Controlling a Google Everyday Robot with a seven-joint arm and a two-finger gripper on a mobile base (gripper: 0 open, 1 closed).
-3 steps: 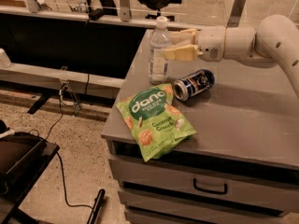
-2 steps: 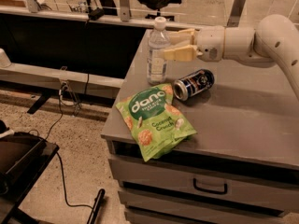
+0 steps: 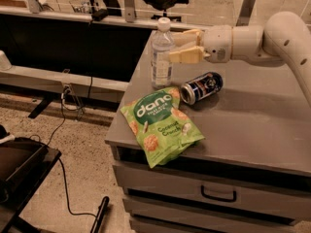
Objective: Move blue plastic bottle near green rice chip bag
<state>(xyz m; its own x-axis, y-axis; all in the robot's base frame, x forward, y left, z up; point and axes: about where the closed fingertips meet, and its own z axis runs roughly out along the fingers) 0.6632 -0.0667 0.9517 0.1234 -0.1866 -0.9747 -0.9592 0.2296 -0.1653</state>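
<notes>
Beside blue plastic bottle (image 3: pixel 162 57): gripper (image 3: pixel 178 45), unmoved.

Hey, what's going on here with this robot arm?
A robot arm reaches in from the right, its gripper at the blue plastic bottle, which stands upright on the grey cabinet top. The green rice chip bag lies flat just in front of it, and a soda can lies on its side beside them.
</notes>
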